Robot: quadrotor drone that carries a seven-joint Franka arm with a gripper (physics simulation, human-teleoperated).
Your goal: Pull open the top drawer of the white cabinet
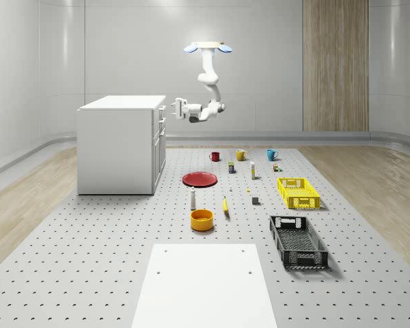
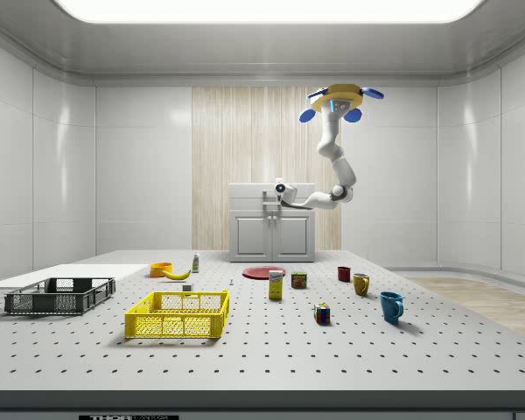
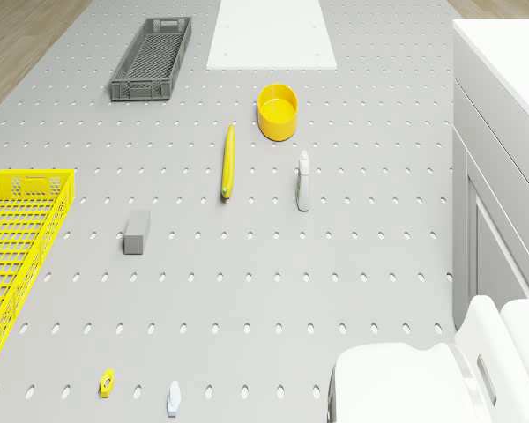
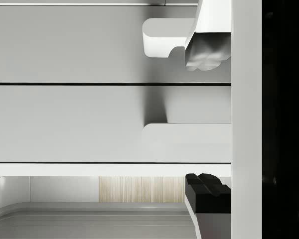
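Observation:
The white cabinet [image 1: 119,147] stands at the whole-scene view's left, with its drawers facing the objects on the floor. The drone [image 1: 207,47] hovers high beside the cabinet's front, and its arm bends down toward the top drawer [image 1: 162,109]. My gripper [image 1: 173,107] is open, level with that drawer. In the wrist view, the top drawer's handle [image 4: 187,142] lies between the light finger [image 4: 208,50] and the dark finger [image 4: 208,191]. I cannot tell whether they touch it. From the side, the gripper [image 2: 276,194] overlaps the cabinet [image 2: 273,229].
On the perforated floor lie a red plate [image 1: 199,179], a yellow bowl [image 3: 278,111], a banana [image 3: 228,160], a small bottle [image 3: 303,181], a yellow crate [image 1: 298,192], a dark crate [image 1: 298,241] and three mugs [image 1: 240,155]. A white board [image 1: 205,283] lies near the front.

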